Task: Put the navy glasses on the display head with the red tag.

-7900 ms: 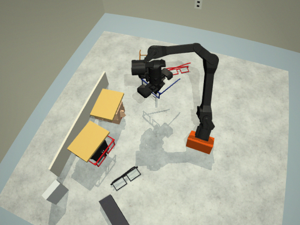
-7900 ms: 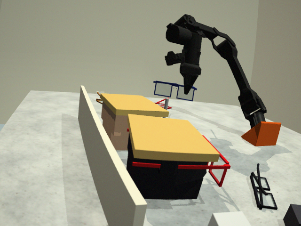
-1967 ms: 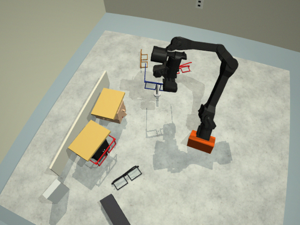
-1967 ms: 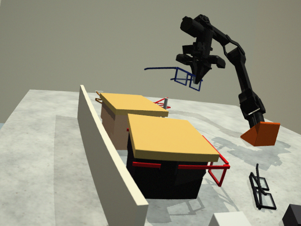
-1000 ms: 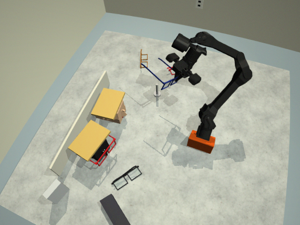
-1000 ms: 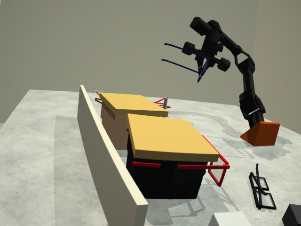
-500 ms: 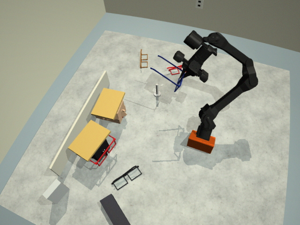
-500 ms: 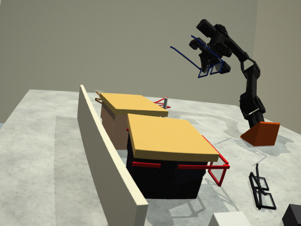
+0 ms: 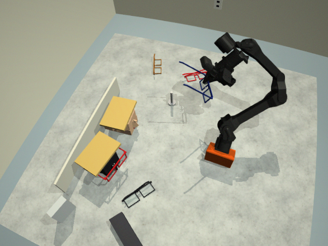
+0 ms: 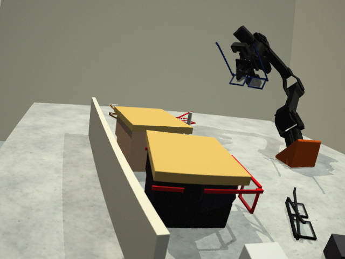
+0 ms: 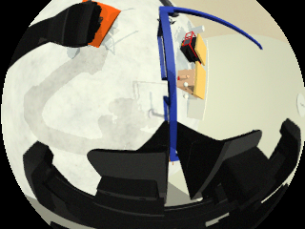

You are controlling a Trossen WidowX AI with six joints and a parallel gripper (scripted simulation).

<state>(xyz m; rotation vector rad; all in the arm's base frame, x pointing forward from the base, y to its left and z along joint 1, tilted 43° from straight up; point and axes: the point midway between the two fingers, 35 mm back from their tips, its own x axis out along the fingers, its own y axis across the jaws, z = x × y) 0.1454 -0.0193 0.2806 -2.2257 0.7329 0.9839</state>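
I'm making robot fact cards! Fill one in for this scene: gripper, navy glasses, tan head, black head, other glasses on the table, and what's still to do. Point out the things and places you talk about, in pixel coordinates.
gripper: shut on the navy glasses, up in the air
navy glasses (image 9: 210, 89) (image 10: 257, 78) (image 11: 172, 86): frame held by the gripper (image 9: 205, 81), temples spread open
tan head (image 9: 132, 124) (image 11: 185, 82): no glasses seen on it
black head (image 9: 110, 164) (image 10: 192, 207) (image 11: 189, 53): wearing red glasses
other glasses on the table: orange (image 9: 154, 64), red (image 9: 191, 78), black (image 9: 131, 200) (image 10: 291, 220)
still to do: put the navy glasses on a head, then let go

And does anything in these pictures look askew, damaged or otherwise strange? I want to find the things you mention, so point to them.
Only the navy glasses (image 9: 210, 91) (image 10: 257, 78) (image 11: 172, 95) stand out: in the gripper (image 9: 205, 82) (image 10: 243, 77) (image 11: 170, 124), they hang tilted, temples pointing up above the lenses, not level for wearing. I see no damage.
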